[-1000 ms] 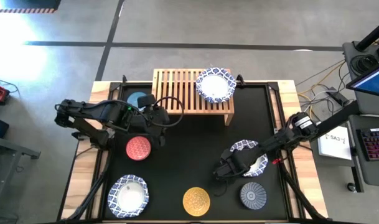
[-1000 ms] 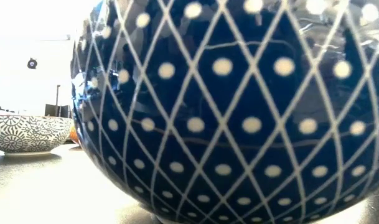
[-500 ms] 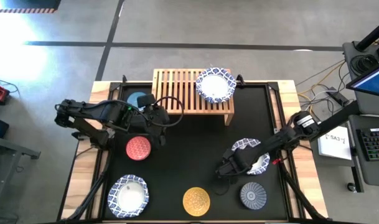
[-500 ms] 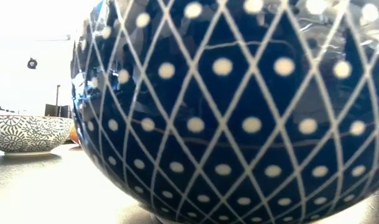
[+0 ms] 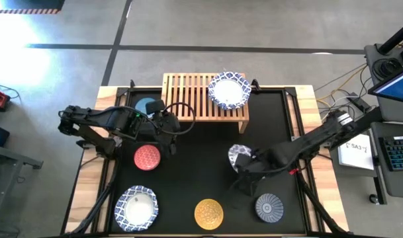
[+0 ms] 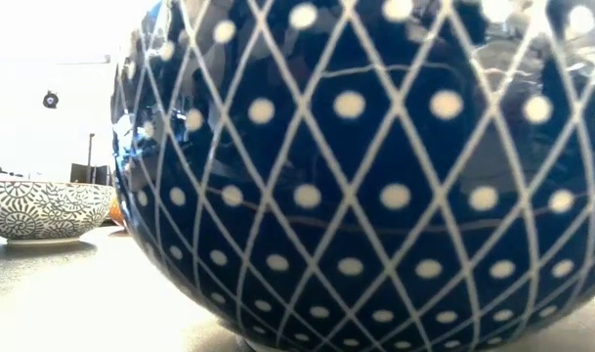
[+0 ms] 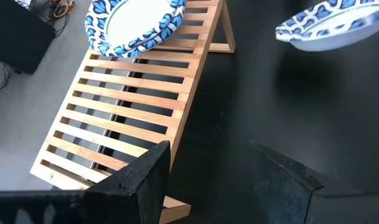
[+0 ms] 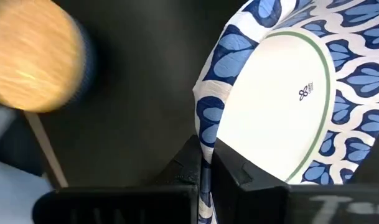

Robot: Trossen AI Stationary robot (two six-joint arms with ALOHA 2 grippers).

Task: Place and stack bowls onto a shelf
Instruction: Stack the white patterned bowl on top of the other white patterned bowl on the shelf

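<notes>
The light-wood shelf (image 5: 204, 99) stands at the table's far middle, and a blue-rimmed white bowl (image 5: 229, 90) rests on its right end. My right gripper (image 8: 205, 171) is shut on a second blue-rimmed white bowl (image 5: 241, 156), lifted over the table's right half. That bowl also shows in the air in the left wrist view (image 7: 331, 26). My left gripper (image 7: 226, 180) hangs open above the table, near the shelf's left front, touching nothing. On the table rest a blue bowl (image 5: 146, 106), a red bowl (image 5: 147, 157), a yellow bowl (image 5: 208, 213) and a dark grey bowl (image 5: 269, 207). My right gripper pinches the bowl's scalloped rim (image 8: 206, 134) between its two fingers, one on the white inside and one on the outside. The fingers slant down from the table's right. The bowl is lifted clear of the table and tilted steeply, its inside turned sideways.
A third blue-rimmed white bowl (image 5: 136, 207) sits at the front left. In the low view a dark blue dotted bowl (image 6: 375, 176) fills the picture, with a grey patterned bowl (image 6: 43, 210) to its left. The shelf's slats (image 7: 133, 106) left of its bowl are bare.
My right gripper has gone up and toward the table's left, rolling as it rose. The blue-rimmed bowl, which lay flat on the table at the right, has come up with it, clear of the table and tipped steeply.
</notes>
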